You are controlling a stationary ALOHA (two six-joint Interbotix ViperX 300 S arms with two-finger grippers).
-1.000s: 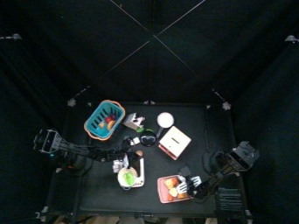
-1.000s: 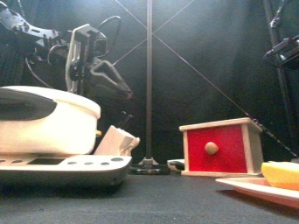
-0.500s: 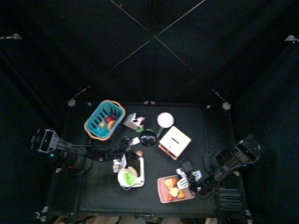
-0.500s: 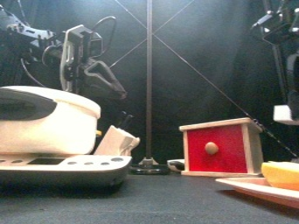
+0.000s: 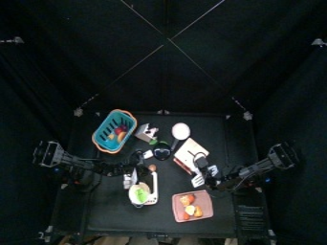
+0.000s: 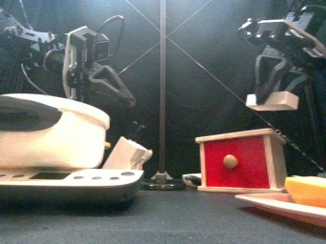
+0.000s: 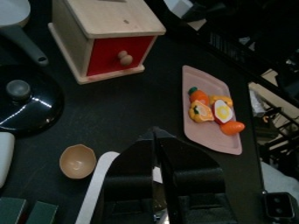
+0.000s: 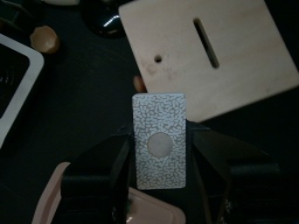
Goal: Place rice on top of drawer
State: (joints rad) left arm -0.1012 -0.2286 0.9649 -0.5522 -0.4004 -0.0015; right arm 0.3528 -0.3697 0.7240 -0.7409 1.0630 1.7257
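Observation:
The rice is a flat white speckled packet with a grey oval in its middle, and my right gripper is shut on its two long sides. In the front view the rice hangs in the air above and slightly right of the drawer, a small box with a red front and round knob. The drawer's pale top has a slot and lies just beyond the packet. From above, the rice sits at the drawer's near right corner. My left gripper rests over the pot, jaws together and empty.
A white pot on a stove fills the front left. A pink tray with food lies at the front, right of the pot. A blue basket and a white round dish stand at the back. A small brown bowl lies near the pot.
My right arm has carried the rice from over the pink tray up toward the drawer, coming into the front view from the right. The left arm has stayed still.

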